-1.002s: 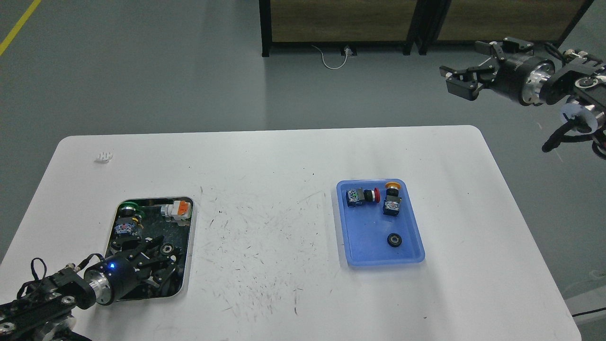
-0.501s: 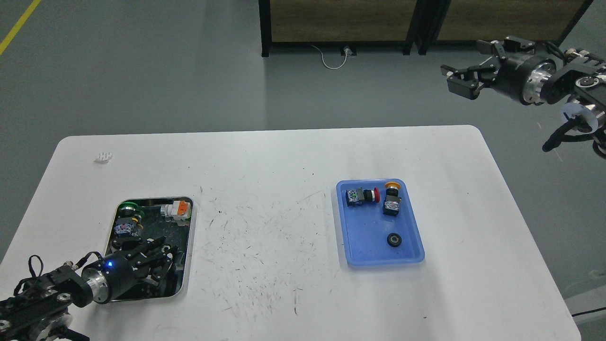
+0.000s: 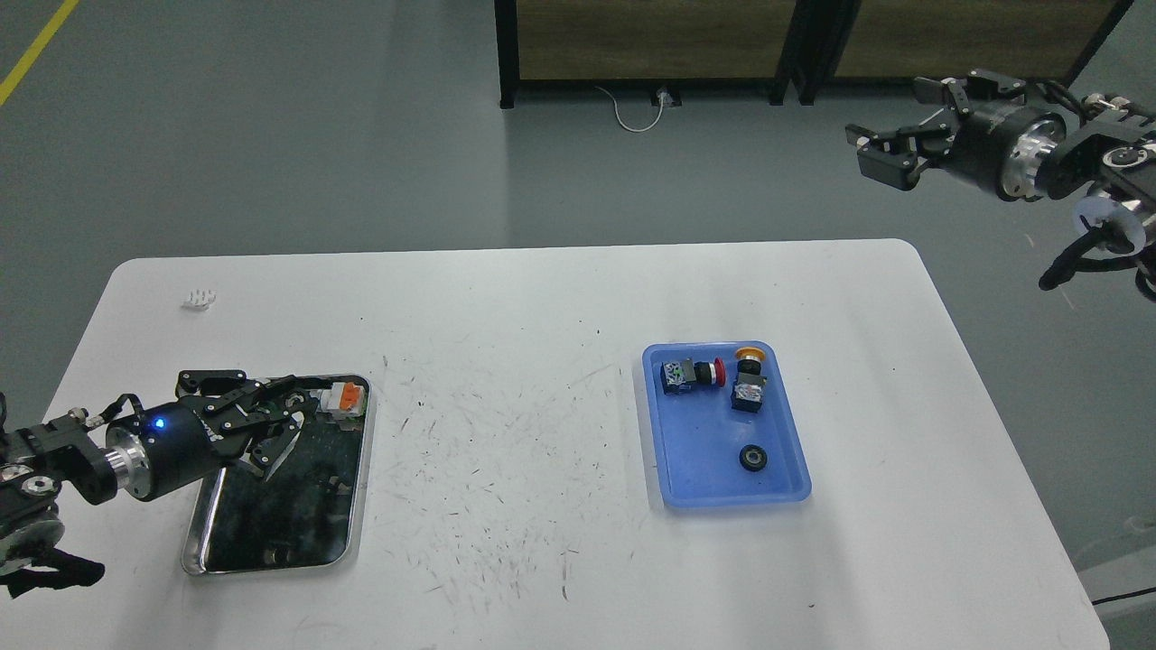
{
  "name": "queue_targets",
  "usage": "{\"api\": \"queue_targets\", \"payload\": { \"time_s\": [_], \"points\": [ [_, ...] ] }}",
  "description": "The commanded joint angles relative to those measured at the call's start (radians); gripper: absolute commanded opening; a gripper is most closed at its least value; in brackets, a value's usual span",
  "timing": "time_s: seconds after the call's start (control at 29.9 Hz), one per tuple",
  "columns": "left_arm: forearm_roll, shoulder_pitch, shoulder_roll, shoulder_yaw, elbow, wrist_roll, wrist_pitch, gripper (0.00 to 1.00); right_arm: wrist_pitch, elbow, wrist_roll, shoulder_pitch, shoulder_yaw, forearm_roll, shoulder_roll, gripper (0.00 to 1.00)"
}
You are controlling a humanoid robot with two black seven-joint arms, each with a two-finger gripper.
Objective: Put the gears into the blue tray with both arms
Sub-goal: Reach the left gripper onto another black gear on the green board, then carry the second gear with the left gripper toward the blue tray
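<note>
Hovering over the steel tray [image 3: 358, 506], the left gripper [image 3: 275, 420] showed only a dark tangle of fingers; I could not tell whether it held a gear. The blue tray [image 3: 695, 483], one gear [image 3: 751, 458] already inside, lay well off to its right, while the right gripper [image 3: 890, 135] hung spread wide beyond the table [image 3: 542, 316].

- Even, fairly bright indoor light falls from overhead, with a cool grey-blue cast over the whole scene.
- The white table [image 3: 542, 379] shows soft pale sheen across its far half and no hard glare.
- Shadows are faint and blurred; a weak one lies just under the near edge of the blue tray [image 3: 686, 451].
- The steel tray [image 3: 357, 506] on the near left reflects darkly, its rim catching thin highlights.
- Focus is sharp at centre; the left arm [image 3: 54, 460] at the edge looks slightly soft.
</note>
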Motion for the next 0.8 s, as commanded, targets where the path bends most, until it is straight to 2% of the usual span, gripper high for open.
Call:
{"api": "queue_targets", "payload": {
  "time_s": [0.0,0.1,0.33,0.77],
  "points": [
    [0.009,-0.054,-0.010,0.002,-0.097,0.057,-0.013,0.17,0.001,-0.001,0.000,-0.004,-0.002,0.000,-0.009,0.92],
    [0.008,-0.097,-0.069,0.015,-0.123,0.095,-0.013,0.18,0.001,-0.001,0.002,-0.004,-0.002,0.000,-0.021,0.92],
    [0.012,-0.180,-0.249,0.176,-0.109,0.103,-0.003,0.18,0.002,-0.002,0.002,-0.007,-0.005,0.000,-0.042,0.92],
    [0.017,-0.209,-0.606,0.261,0.131,0.128,0.026,0.18,0.002,-0.032,0.002,-0.013,-0.009,0.000,-0.066,0.92]
  ]
}}
